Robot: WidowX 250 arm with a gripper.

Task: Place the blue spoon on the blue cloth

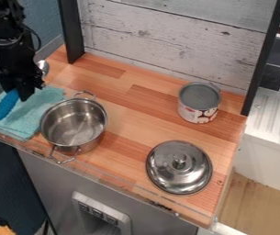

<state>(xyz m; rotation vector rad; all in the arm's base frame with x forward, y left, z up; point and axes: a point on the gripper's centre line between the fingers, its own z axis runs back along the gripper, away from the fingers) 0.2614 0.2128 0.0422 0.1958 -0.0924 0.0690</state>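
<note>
Blue spoon (6, 105) is clamped in the 2-fingered pincer (17, 93).

– And there's the round, two-handled silver metal pot (75, 124), left half of the wooden counter (125, 119), by its front edge!
– Back-right corner, upright: a grey-topped, white-and-red can (199, 97)!
– Front-right, a round, shiny metal lid (166, 170), knob up!

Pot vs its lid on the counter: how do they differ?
Handles: the pot has two side loops; the lid has one central knob.
Shape: the pot is deep and open-topped; the lid is a shallow dome.
Place: the pot sits by the blue cloth; the lid lies nearer the counter's right end.
Shared: shiny metal, round.
</note>
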